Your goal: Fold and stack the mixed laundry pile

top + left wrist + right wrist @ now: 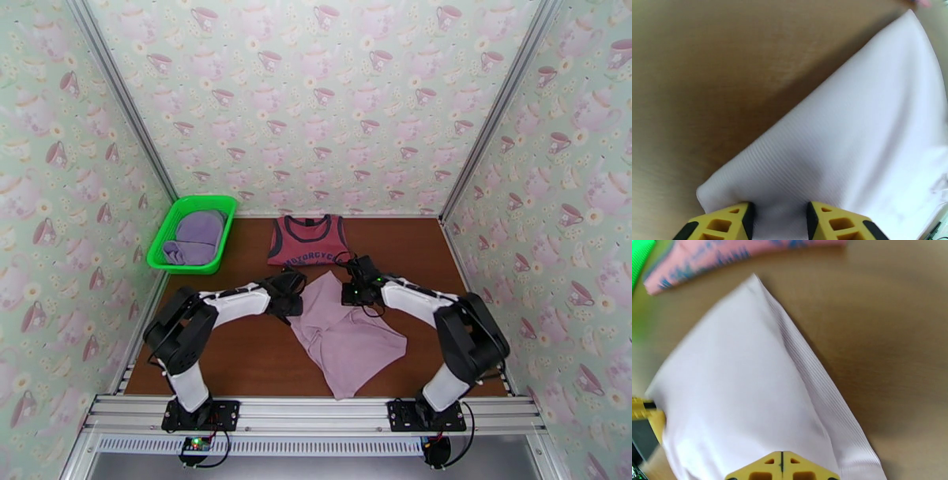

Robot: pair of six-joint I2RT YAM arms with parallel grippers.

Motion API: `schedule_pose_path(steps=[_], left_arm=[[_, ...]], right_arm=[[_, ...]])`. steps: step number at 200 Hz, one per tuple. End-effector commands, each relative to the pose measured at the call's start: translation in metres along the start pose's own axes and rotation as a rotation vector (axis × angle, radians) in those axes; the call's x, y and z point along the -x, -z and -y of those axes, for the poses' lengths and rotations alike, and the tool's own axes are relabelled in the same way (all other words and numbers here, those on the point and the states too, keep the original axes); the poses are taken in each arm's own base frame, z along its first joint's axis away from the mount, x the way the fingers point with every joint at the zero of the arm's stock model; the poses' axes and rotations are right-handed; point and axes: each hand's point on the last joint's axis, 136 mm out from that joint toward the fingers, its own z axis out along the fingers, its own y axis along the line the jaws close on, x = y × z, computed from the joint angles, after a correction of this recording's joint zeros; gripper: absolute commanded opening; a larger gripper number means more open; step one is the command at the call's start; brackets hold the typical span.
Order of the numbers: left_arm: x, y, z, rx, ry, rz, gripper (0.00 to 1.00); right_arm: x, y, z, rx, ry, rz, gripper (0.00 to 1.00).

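Right gripper [782, 463]: jaws fully closed, tips meeting. The pale pink-lilac shirt [347, 339] runs right up into them, and a taut ridge leads from its far corner to the tips, so I judge it pinched at the edge.

Left gripper [778, 215]: jaws stand apart with the same shirt's fabric lying between them. Whether they clamp it or merely straddle it cannot be told.

Both grippers sit at the shirt's far end, one on either side. I judge this is to draw the cloth flat or begin a fold. The shirt lies crumpled and skewed at mid-table.

The dusty-red tank top [308, 239] lies flat just beyond it. A lavender-purple shirt [196, 235] sits in the green basket [201, 200] at the far left.

Surface: a brown wood-grain table [237, 347]. Teacup-patterned walls [316, 95] enclose three sides, and an aluminium rail [316, 410] carries the arm bases.
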Motion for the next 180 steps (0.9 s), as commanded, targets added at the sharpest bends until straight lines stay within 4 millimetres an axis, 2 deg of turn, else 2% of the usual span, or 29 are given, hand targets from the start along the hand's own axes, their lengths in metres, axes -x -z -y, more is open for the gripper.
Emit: schedule_pose_path(steps=[1, 21, 38, 72, 90, 114, 151, 166, 180], left_arm=[[-0.003, -0.021, 0.012, -0.045, 0.047, -0.02, 0.43], [-0.009, -0.038, -0.003, 0.028, 0.01, -0.07, 0.43], [-0.003, -0.052, -0.019, 0.087, -0.024, -0.096, 0.43], [0.038, -0.066, -0.043, 0.142, -0.064, -0.081, 0.42], [0.062, -0.07, -0.047, 0.145, -0.081, -0.068, 0.42], [0.081, -0.073, -0.047, 0.143, -0.097, -0.068, 0.42], [0.087, -0.066, -0.053, 0.157, -0.095, -0.066, 0.43], [0.092, -0.051, -0.05, 0.152, -0.099, -0.041, 0.44], [0.103, -0.027, -0.044, 0.134, -0.104, 0.011, 0.46]], right_arm=[[0.005, -0.012, -0.008, 0.048, -0.012, 0.009, 0.0], [-0.009, -0.022, 0.005, 0.019, -0.091, 0.012, 0.0], [-0.023, -0.027, 0.011, 0.029, -0.198, 0.044, 0.0], [-0.048, -0.034, 0.01, 0.028, -0.36, 0.138, 0.0], [-0.053, -0.039, -0.002, 0.037, -0.401, 0.172, 0.0], [-0.047, -0.047, -0.011, 0.033, -0.415, 0.187, 0.0], [-0.027, -0.044, -0.012, -0.009, -0.375, 0.218, 0.0], [-0.014, -0.03, -0.019, -0.016, -0.306, 0.237, 0.0], [0.007, -0.001, -0.026, -0.033, -0.187, 0.282, 0.0]])
